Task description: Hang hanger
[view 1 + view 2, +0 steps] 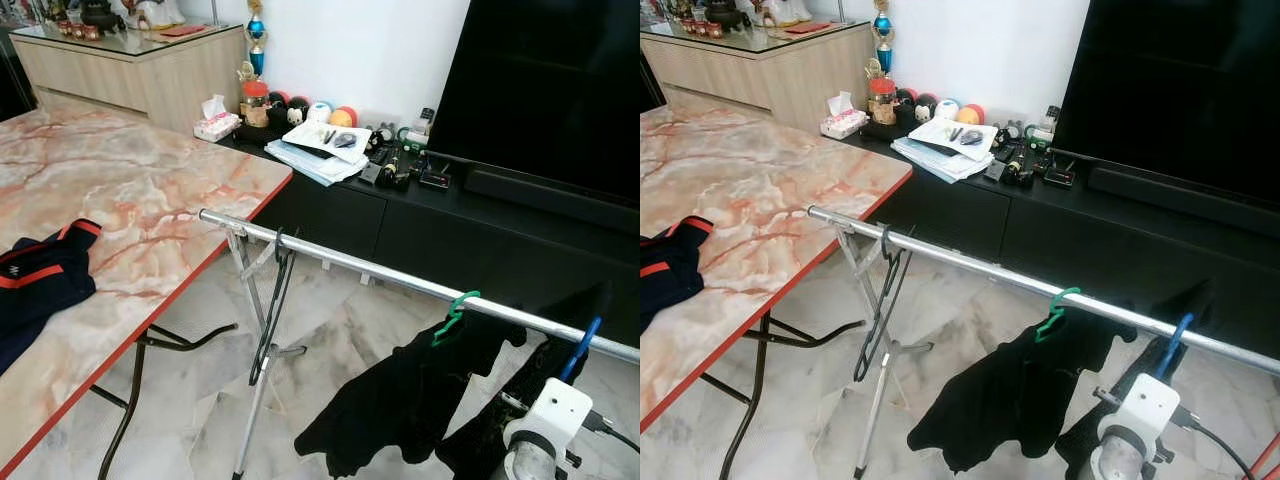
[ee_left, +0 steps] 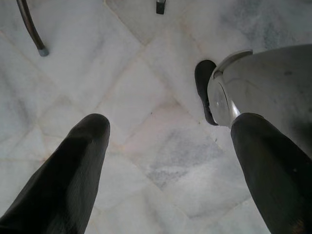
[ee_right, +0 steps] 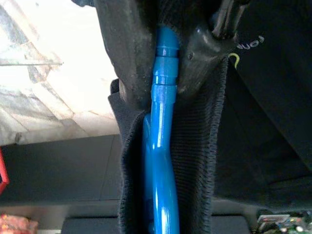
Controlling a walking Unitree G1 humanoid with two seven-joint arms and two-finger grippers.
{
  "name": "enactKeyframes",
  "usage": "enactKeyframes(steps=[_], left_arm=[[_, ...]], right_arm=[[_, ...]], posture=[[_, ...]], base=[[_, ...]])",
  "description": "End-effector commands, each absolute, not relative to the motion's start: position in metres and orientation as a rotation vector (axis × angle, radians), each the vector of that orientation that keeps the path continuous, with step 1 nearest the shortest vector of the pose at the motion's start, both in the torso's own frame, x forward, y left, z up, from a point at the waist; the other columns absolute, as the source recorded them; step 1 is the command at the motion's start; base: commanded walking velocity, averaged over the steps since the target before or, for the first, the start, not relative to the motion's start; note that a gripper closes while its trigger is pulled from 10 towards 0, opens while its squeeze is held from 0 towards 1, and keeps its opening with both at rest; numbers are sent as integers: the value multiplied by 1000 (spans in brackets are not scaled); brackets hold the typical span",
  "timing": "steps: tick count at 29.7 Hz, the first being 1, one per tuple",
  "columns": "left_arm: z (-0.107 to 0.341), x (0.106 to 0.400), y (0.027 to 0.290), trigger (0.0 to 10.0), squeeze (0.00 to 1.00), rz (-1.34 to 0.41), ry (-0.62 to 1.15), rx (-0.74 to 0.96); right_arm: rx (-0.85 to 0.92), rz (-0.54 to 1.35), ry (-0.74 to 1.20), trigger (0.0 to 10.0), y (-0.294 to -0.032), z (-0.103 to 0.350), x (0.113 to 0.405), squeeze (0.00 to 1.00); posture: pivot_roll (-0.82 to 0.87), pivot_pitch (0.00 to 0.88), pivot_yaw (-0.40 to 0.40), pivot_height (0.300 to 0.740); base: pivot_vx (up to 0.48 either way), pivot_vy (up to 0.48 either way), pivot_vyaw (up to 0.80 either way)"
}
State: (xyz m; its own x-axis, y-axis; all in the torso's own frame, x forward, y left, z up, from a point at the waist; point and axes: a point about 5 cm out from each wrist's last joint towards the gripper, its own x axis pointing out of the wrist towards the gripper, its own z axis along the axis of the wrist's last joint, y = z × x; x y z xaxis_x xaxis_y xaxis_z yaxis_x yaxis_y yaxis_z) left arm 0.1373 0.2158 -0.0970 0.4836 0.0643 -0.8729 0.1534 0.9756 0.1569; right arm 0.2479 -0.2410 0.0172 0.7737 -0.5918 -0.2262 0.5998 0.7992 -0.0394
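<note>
Pinching the blue hanger [image 3: 161, 112] tight, the right gripper [image 3: 163, 73] holds it with its dark garment [image 1: 520, 400] just at the silver rail [image 1: 400, 278], hook by the bar. The left gripper [image 2: 165, 141] hangs over the marble floor [image 2: 146, 97], fingers spread wide.

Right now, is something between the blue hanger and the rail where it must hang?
Nothing visible blocks it. The right gripper holds the blue hanger, whose hook sits at the rail. The green hanger hangs further left, apart.

We see a metal rail [image 1: 970, 265], green hanger [image 1: 1052, 310] with black garment [image 1: 1015, 385], blue hanger [image 1: 1173, 340], marble table [image 1: 730, 200].
</note>
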Motion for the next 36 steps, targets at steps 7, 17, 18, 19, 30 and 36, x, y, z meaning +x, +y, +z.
enactKeyframes(steps=[7, 17, 18, 19, 30, 36], left_arm=[[-98, 138, 210, 10000, 0, -61, 1064, 209], [-100, 132, 210, 10000, 0, -88, 1085, 225], [-100, 132, 210, 10000, 0, -89, 1087, 227], [-100, 131, 210, 10000, 0, -89, 1089, 228], [-101, 125, 216, 10000, 0, -98, 1098, 246], [-100, 125, 218, 10000, 0, -93, 1091, 245]], right_arm=[[-61, -514, 116, 0, -239, 47, 254, 0], [-105, -469, 136, 0, -233, 50, 232, 0], [-102, -472, 145, 0, -233, 49, 230, 0], [-101, -474, 163, 0, -232, 47, 228, 0], [58, -481, 482, 0, -224, 6, 220, 0], [58, -460, 530, 0, -221, -1, 222, 0]], posture=[[281, 0, -91, 740], [232, 0, -61, 740], [232, 0, -61, 740], [232, 0, -58, 740], [238, 0, -66, 740], [242, 0, -68, 740]], base=[[0, 0, 0], [0, 0, 0], [0, 0, 0], [0, 0, 0], [0, 0, 0], [0, 0, 0]])
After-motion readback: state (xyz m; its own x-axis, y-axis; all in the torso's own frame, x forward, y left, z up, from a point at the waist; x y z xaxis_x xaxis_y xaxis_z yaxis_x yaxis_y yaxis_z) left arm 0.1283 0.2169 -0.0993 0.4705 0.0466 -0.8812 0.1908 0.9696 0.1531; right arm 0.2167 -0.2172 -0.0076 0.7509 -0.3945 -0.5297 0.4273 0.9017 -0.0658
